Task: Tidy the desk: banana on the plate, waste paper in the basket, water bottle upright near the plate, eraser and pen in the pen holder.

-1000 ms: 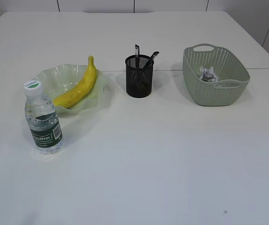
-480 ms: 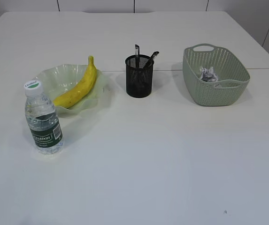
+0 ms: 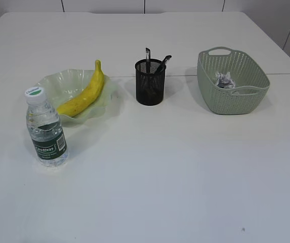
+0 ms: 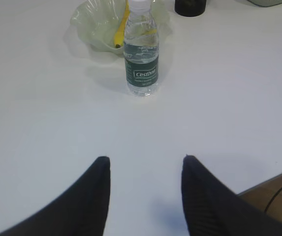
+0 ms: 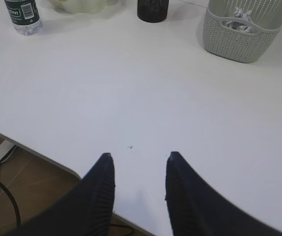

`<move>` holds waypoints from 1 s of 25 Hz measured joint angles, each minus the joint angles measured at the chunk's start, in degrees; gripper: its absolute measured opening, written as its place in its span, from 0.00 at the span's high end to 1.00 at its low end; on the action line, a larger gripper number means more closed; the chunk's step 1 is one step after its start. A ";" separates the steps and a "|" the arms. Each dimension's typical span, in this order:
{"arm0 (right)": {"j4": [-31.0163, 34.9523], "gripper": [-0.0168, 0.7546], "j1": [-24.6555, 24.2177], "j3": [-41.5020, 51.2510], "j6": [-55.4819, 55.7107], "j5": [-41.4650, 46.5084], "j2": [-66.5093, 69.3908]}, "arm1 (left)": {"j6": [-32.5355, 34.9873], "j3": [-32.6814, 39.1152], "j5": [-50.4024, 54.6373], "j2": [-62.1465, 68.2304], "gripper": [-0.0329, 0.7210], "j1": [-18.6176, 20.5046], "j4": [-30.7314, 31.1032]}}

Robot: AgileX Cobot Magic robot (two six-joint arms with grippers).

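A white worktop (image 3: 185, 167) carries a tidied set of things, seen here from the front, with the black mesh pen holder (image 3: 150, 82) standing near the middle of the far side. Two dark pens (image 3: 148, 54) stick up out of the pen holder; the eraser cannot be made out through the mesh. To the left of the pen holder lies a pale green plate (image 3: 58, 83) with a wavy rim, and a yellow banana (image 3: 84, 95) rests across it, stem pointing away from the viewer. Further left of the pen holder and nearer the viewer, just in front of the plate, a clear water bottle (image 3: 46, 129) stands upright, its cap on and its dark green label facing forward. To the right of the pen holder, well apart from it, sits a grey-green woven basket (image 3: 236, 98) with a ball of crumpled waste paper (image 3: 224, 79) inside. Neither arm shows in the front view. The left gripper (image 4: 145, 160) hangs above bare worktop on the near side of the bottle, its dark fingers (image 4: 99, 182) spread and holding nothing. The right gripper (image 5: 138, 156) hovers by the near edge of the worktop, far from the pen holder, fingers (image 5: 104, 179) likewise parted and empty.
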 joint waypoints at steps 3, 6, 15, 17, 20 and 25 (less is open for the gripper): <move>0.00 0.63 0.00 0.00 -0.11 0.08 0.00 | 0.00 0.00 0.00 0.00 0.51 0.00 0.00; 0.00 0.63 0.00 0.00 -0.11 0.08 0.00 | 0.00 0.00 0.00 0.00 0.51 0.00 0.00; 0.00 0.63 0.00 0.00 -0.19 0.08 0.00 | 0.00 0.00 0.00 0.00 0.51 0.00 0.00; 0.00 0.63 0.00 0.00 -0.19 0.08 0.00 | 0.00 0.00 0.00 0.00 0.51 0.00 0.00; 0.00 0.63 0.00 0.00 -0.19 0.08 0.00 | 0.00 0.00 0.00 0.00 0.51 0.21 0.00; 0.00 0.63 -4.47 0.00 -0.19 0.08 0.00 | 0.00 0.00 0.00 0.00 0.51 5.11 0.00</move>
